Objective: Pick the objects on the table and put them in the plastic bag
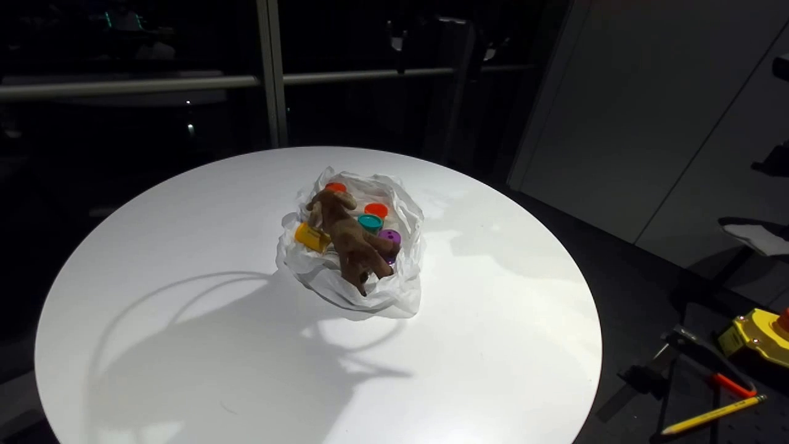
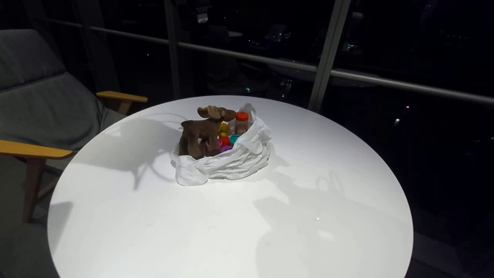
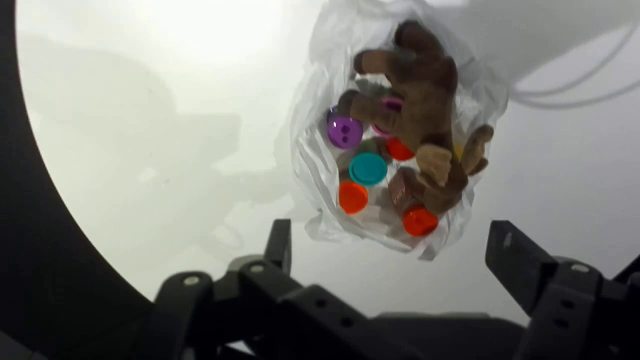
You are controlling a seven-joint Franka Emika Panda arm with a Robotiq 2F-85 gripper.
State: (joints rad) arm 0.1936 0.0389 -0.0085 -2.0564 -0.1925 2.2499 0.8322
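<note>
On the round white table the plastic bag sits with its crumpled mouth facing up. The brown plush toy lies across its contents, legs toward one rim. Around it inside the bag are a teal cup, a round purple object, a red-orange lid, a bottle with a red lid and a yellow container. A magenta cup is partly covered by the toy. Above the bag, my gripper is open, its fingers wide apart and holding nothing. Both exterior views show it dimly.
Beyond the table, a grey chair with wooden armrests stands close to the edge. A dark stand carries a yellow box and a pencil. Dark windows with a metal rail lie behind.
</note>
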